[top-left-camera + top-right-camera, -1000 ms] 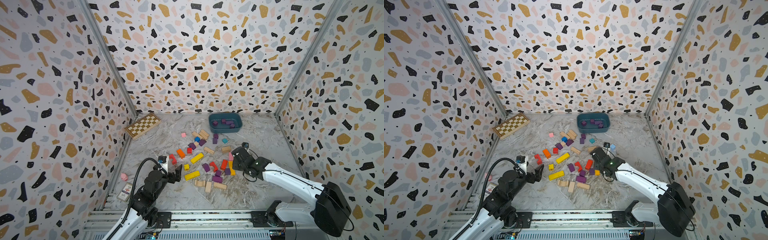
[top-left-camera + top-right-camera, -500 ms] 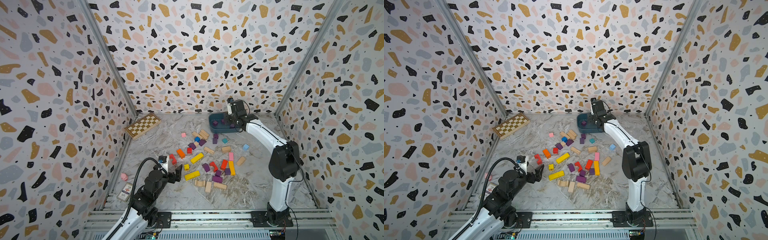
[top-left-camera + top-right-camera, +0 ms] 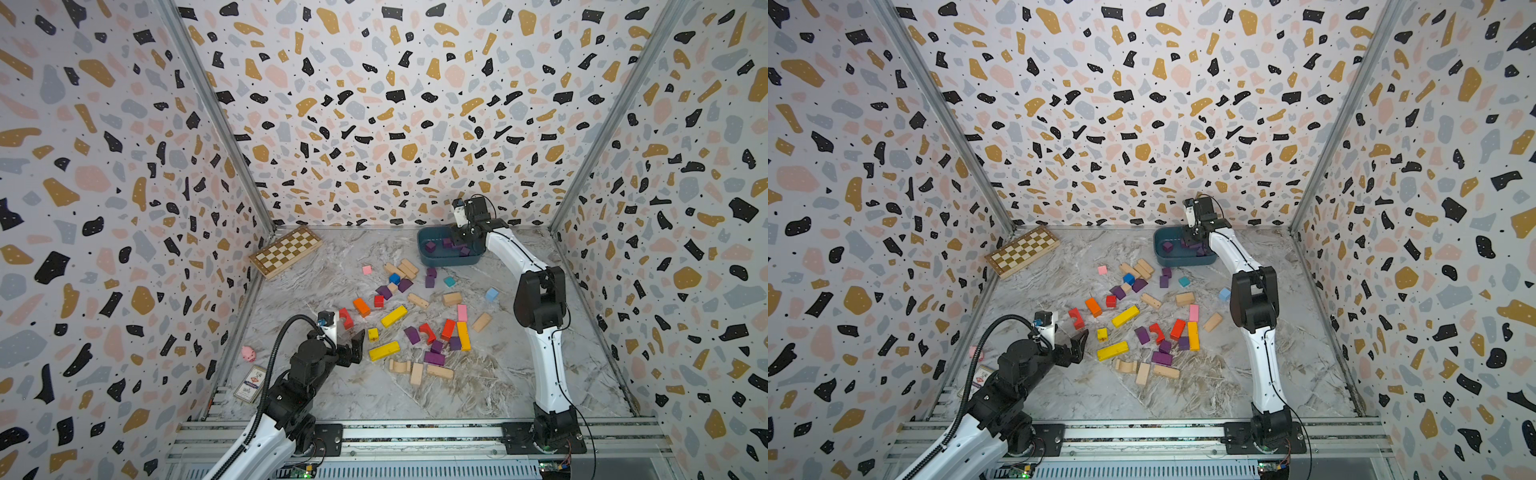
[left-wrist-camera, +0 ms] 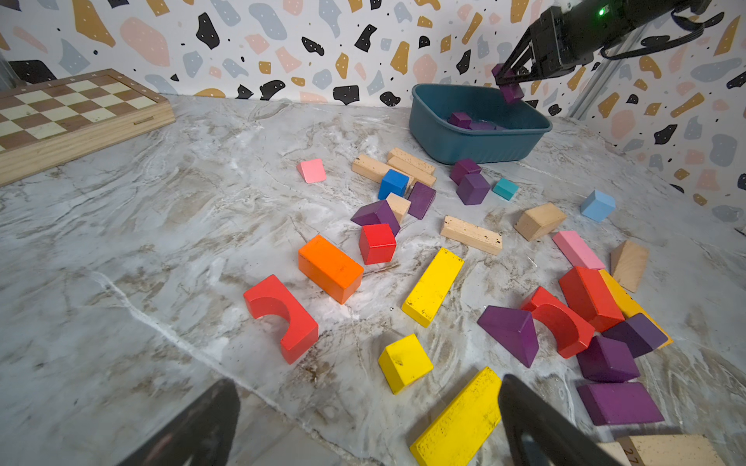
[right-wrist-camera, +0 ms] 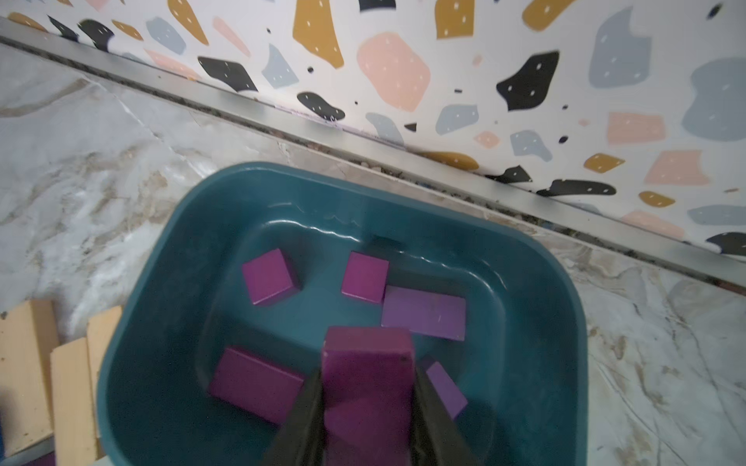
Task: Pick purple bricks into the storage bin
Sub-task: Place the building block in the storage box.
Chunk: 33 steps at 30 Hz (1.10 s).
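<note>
Over the storage bin (image 5: 537, 322), your right gripper (image 5: 367, 403) is clamped on a purple brick (image 5: 367, 351); your left gripper (image 4: 367, 385) hangs wide apart near the yellow blocks (image 4: 432, 286)

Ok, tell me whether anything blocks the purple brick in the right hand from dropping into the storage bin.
Nothing visible does. The right hand is shut on the purple brick above the open inside of the storage bin. Five other purple bricks lie low on its floor, spread out, with bare floor between them.
</note>
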Motion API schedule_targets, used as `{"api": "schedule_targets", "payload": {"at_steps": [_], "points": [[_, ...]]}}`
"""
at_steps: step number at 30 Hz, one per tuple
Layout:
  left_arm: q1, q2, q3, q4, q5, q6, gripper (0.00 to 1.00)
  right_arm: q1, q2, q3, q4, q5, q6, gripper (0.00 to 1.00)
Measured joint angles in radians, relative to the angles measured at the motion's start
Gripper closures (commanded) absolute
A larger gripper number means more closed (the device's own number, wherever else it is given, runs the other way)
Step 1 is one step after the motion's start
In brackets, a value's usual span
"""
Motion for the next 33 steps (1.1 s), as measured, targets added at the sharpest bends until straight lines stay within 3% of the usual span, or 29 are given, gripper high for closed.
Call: {"api": "schedule_targets", "payload": {"at_steps": [13,27,33], "points": [[0.0,0.0,0.0,0.0,0.0,0.0,0.01,0.006,0.054,0.0,-0.019,-0.048,0.01,0.99],[0.0,0.0,0.0,0.0,0.0,0.0,0.01,0.008,0.054,0.0,-0.02,-0.046,0.021,0.68],[0.0,0.0,0.0,0.0,0.0,0.0,0.01,0.01,0.054,0.0,-0.019,-0.044,0.031,0.46]]}}
